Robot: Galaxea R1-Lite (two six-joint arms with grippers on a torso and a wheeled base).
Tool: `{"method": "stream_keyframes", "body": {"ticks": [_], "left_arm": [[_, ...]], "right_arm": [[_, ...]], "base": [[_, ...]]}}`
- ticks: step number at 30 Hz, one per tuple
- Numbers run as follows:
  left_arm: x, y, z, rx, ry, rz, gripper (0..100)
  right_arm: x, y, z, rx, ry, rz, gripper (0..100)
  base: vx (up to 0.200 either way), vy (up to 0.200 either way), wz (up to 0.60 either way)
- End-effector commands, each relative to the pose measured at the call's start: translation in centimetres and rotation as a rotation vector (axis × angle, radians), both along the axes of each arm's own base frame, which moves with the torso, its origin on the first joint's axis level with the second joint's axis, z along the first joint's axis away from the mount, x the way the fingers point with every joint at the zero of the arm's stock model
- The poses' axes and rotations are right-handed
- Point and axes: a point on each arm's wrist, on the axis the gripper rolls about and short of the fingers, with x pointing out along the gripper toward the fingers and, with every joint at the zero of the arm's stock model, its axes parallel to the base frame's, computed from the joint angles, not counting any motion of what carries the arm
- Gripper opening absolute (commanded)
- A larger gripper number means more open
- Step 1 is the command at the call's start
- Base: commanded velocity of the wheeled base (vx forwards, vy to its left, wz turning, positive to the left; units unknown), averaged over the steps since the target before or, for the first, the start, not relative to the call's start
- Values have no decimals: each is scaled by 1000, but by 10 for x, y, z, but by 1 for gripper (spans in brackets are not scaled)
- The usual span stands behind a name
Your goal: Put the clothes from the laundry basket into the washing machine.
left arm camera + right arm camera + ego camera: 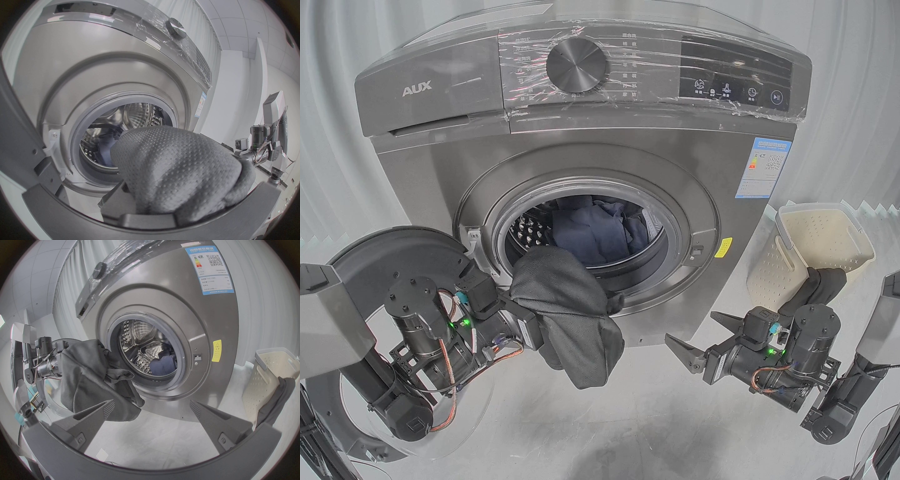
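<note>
The washing machine (581,162) stands with its drum open, and blue clothes (590,231) lie inside. My left gripper (540,328) sits at the lower left of the opening, shut on a dark grey garment (569,306) that drapes over it and hides its fingertips. In the left wrist view the grey garment (175,165) hangs before the drum mouth. My right gripper (690,328) is open and holds nothing, low in front of the machine's right side; its fingers (93,418) stand wide apart. The cream laundry basket (822,240) stands right of the machine, with a black garment (819,287) hanging over its rim.
The machine's round door (394,262) is swung open to the left, behind my left arm. A light floor (650,412) spreads in front of the machine. White curtains hang behind and beside it.
</note>
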Motion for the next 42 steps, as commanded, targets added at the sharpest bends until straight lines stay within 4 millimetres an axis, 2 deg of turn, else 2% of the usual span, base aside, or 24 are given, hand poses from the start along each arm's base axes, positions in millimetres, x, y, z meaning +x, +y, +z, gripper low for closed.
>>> {"method": "stream_keyframes", "body": {"ticks": [1,10,15,18,22,24,30,34,38,42], "left_arm": [[-1,-2,-1,2,4,-8,0],[-4,-5,-2,-2,14,-6,0],[-12,-15,-4,5,21,-45,0],[-14,-21,-12,20,48,-49,0],[-6,-29,-35,91,79,-45,0],[-3,-30,-37,102,76,-50,0],[29,-50,-42,60,31,-61,0],[49,-55,-45,28,16,-41,0],[64,-65,-57,-5,30,-34,0],[91,-75,-61,-45,-20,17,0]], "right_arm": [[-4,4,-1,-3,3,21,100],[-8,5,4,5,-8,33,100],[-9,6,4,6,-9,37,100],[-15,11,7,13,-15,66,100],[-26,16,4,3,0,109,100],[-28,17,4,2,1,117,100],[-29,18,4,0,4,120,100],[-29,18,5,4,-1,121,100],[-30,17,6,6,-5,122,100],[-30,17,8,10,-10,122,100]], "base": [[0,0,0],[44,0,0],[40,0,0],[0,0,0],[0,0,0],[0,0,0],[0,0,0],[0,0,0],[0,0,0],[0,0,0]]}}
